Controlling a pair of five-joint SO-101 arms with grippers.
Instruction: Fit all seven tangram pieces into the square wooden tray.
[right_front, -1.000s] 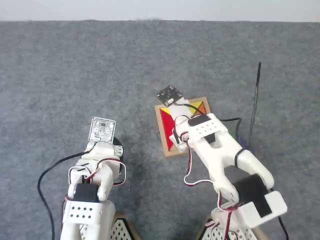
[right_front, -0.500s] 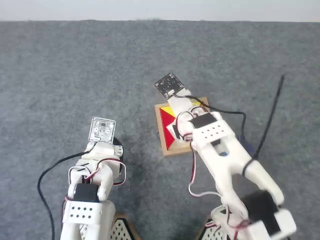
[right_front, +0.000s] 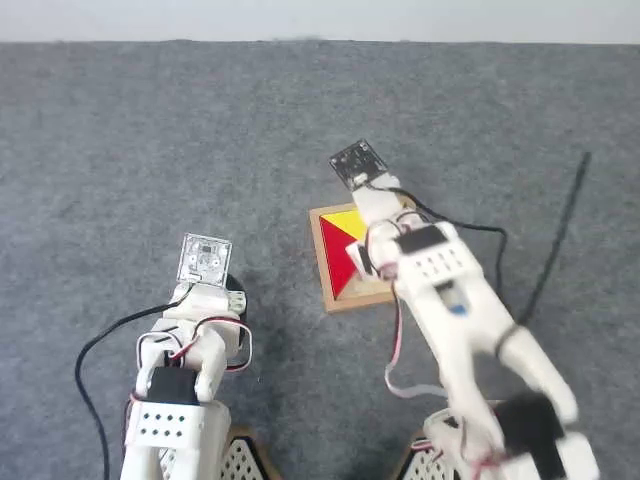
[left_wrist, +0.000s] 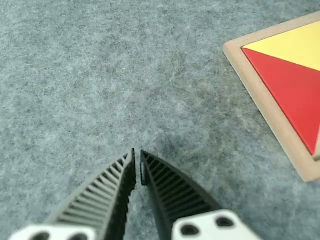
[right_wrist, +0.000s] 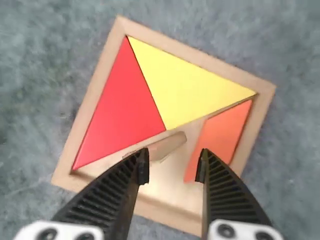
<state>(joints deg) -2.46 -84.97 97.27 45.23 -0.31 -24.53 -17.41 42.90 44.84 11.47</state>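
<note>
Tray (right_wrist: 92, 100): a square wooden frame lying flat on the grey felt (right_front: 150, 130). In the high view it sits partly under your right arm and well apart from your left arm.
Red triangle (right_wrist: 122, 112): large and seated in the tray against one side rim. One of its edges touches the yellow piece.
Yellow triangle (right_wrist: 187, 90): large and seated along the adjoining rim. You see it meet the red one along a line from a tray corner to the middle.
Orange piece (right_wrist: 220, 137): four-sided and slanted, inside the tray. It lies just beside the yellow triangle and along the rim opposite the red side.
Bare floor (right_wrist: 170, 185): plain wood shows in the part of the tray nearest your right gripper. A pale shape lies where the red and yellow tips meet, and you cannot tell what it is.
Right gripper (right_wrist: 173, 155): the jaws are spread apart with nothing between them. It hangs over the tray's bare wood.
Left gripper (left_wrist: 137, 155): the jaws are pressed together with only a sliver between the tips, and they grasp nothing. It is above the felt, near a tray corner but apart from it.
Cable (right_front: 555, 240): black, running across the felt beside your right arm.
</note>
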